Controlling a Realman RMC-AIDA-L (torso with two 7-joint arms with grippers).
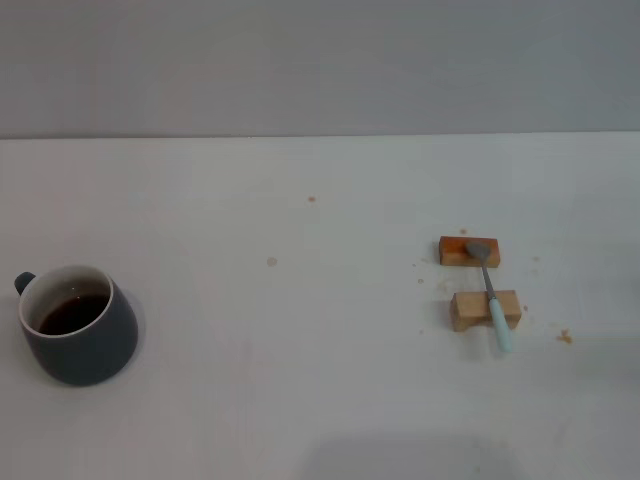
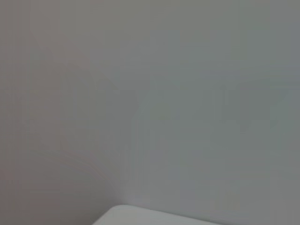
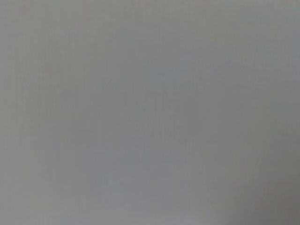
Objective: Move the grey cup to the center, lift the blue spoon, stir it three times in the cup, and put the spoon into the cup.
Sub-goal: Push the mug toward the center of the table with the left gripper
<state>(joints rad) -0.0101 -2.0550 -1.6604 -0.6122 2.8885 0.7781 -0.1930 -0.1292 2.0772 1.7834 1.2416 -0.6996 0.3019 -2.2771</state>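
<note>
Two wooden blocks (image 1: pixel 478 280) under slim blue spoon (image 1: pixel 491 296); squat grey cup (image 1: pixel 78 325).

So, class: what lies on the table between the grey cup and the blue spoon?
Head view: only bare table between grey cup and blue spoon.

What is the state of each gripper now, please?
Left gripper: not in view, state cannot be told.
Right gripper: not in view, state cannot be told.

no readable text, labels, brands, numbers or signs anywhere, none on the grey cup (image 1: pixel 78 335), none on the blue spoon (image 1: pixel 492 297), none on the two wooden blocks (image 1: pixel 485 310), none on the white table (image 1: pixel 300 330)
</note>
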